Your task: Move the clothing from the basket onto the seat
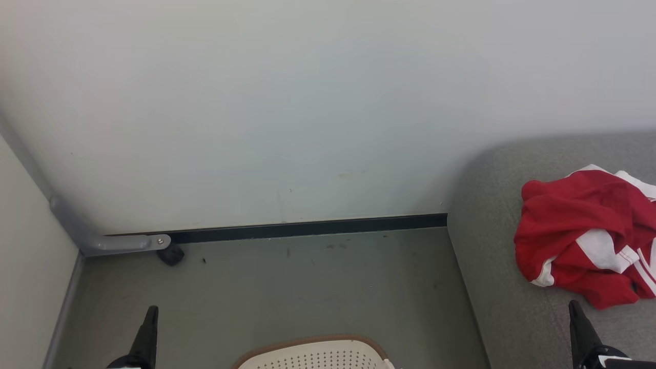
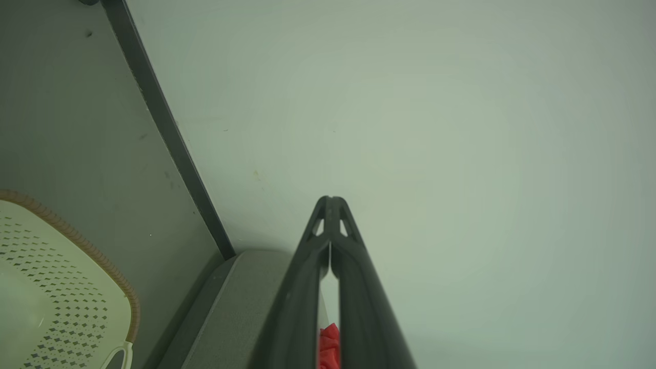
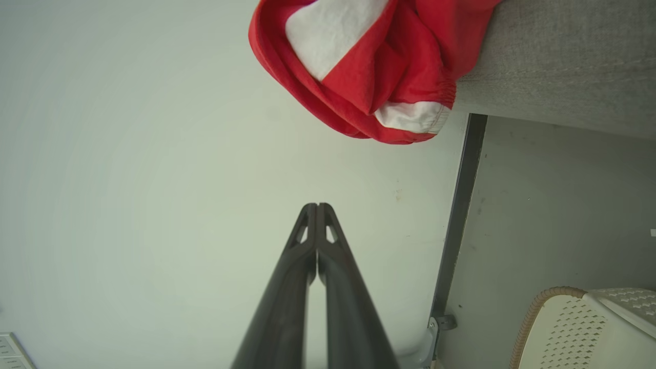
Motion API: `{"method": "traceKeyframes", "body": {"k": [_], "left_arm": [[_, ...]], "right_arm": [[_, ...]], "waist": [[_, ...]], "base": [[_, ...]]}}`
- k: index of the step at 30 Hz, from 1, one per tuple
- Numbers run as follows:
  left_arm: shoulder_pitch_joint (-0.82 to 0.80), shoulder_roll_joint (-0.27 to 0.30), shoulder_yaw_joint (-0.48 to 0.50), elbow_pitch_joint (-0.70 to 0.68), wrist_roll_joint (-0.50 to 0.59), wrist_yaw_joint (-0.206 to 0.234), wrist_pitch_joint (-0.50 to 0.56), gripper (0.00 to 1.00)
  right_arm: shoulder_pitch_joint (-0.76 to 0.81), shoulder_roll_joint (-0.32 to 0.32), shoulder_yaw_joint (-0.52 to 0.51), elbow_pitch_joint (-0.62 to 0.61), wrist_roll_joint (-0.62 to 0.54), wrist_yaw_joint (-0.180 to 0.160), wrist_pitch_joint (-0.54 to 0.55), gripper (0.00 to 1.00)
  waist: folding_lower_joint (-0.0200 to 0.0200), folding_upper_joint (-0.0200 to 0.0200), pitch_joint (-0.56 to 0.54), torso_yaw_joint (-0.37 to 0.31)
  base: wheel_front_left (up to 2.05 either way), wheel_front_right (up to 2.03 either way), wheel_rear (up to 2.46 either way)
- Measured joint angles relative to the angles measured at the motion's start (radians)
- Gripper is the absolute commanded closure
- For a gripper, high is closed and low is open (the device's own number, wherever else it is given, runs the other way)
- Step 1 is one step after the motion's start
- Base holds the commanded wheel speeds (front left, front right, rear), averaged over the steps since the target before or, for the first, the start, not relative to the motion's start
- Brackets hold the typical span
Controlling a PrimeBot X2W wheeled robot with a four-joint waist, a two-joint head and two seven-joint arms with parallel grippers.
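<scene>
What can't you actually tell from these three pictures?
- Head view: the basket is cut off by the bottom edge, so whether anything is left inside cannot be told.
- Head view: the clothing on the seat runs off the right edge, so the garment count is unclear.
- Left wrist view: the left gripper hides all but a red sliver; what it belongs to is unsure.

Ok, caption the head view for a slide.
Red clothing heaped on the grey seat, cream basket on the floor beside it.
</scene>
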Motion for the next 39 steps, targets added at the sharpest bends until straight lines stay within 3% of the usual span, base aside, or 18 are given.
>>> {"method": "traceKeyframes", "body": {"k": [39], "left_arm": [[0.000, 0.000, 0.000, 0.000, 0.000, 0.000, 0.000, 1.00]], "right_arm": [[0.000, 0.000, 0.000, 0.000, 0.000, 0.000, 0.000, 1.00]], "waist": [[0.0000, 0.0000, 0.000, 0.000]], "base": [[0.00, 0.00, 0.00]]}}
